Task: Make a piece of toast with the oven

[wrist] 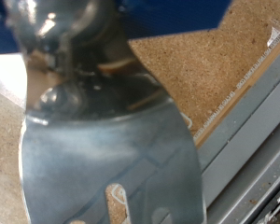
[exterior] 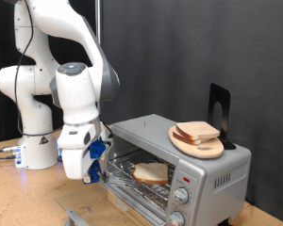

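Jaws (exterior: 95,174) beside oven (exterior: 193,165) with toast (exterior: 151,172) inside.

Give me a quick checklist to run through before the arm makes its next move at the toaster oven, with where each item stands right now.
1. Slice of bread inside the oven on the rack: ok.
2. Oven door open: ok, the front is open and the slice shows plainly.
3. Gripper beside the oven's open front, at the exterior view's left: ok.
4. Fingers open or shut: partly open, holding the metal spatula that fills the wrist view.
5. Spare slices on the wooden plate on top of the oven: ok.
6. Knobs setting: cannot tell, too small.
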